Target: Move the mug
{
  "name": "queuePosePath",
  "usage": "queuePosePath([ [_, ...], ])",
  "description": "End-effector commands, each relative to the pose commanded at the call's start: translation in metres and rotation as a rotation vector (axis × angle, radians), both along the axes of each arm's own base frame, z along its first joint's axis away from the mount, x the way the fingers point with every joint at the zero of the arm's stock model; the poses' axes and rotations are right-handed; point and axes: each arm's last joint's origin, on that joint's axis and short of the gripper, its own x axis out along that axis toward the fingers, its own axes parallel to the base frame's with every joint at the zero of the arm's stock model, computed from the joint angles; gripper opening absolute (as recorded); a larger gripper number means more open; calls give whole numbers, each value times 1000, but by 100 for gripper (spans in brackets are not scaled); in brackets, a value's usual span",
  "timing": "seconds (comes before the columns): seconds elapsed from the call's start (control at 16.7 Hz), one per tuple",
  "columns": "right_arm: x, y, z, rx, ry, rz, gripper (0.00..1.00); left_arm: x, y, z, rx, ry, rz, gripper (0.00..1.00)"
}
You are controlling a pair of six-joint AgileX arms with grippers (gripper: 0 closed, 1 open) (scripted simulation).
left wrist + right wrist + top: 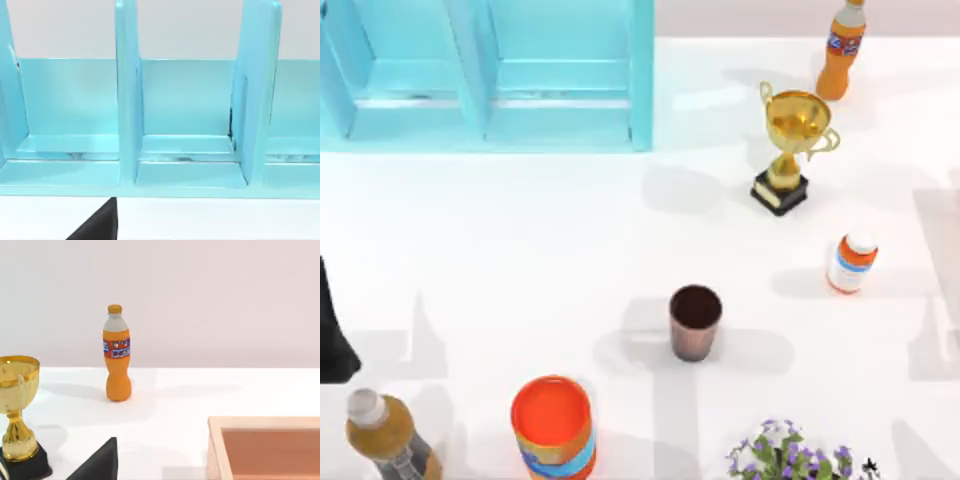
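The mug (695, 322) is a small reddish-brown ribbed cup with a dark inside. It stands upright on the white table, a little right of centre and toward the front. Nothing touches it. My left arm (332, 340) shows as a dark shape at the table's far left edge, well away from the mug. A dark part of my left gripper (99, 226) shows in the left wrist view, facing the blue shelf unit (185, 125). A dark part of my right gripper (99, 466) shows in the right wrist view, near the trophy (17, 415).
A blue shelf unit (490, 75) fills the back left. A gold trophy (792, 150), an orange soda bottle (840, 50) and a small white bottle (850, 262) stand at the right. An orange cup (553, 428), a tea bottle (385, 435) and purple flowers (785, 460) line the front. A wooden tray (265, 447) lies at the right.
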Motion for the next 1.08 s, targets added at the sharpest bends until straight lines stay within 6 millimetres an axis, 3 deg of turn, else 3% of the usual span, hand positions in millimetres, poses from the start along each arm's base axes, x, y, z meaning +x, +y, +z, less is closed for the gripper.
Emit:
queuePosePath([
  [0.3,0,0,0,0,0,0,100,0,-2,12,-20,38,-23,100],
  [0.6,0,0,0,0,0,0,100,11,-15,65,-106,229,-118,100],
  [0.84,0,0,0,0,0,0,100,43,-38,120,-182,476,-202,100],
  [1.08,0,0,0,0,0,0,100,94,-83,162,-224,773,-250,100],
])
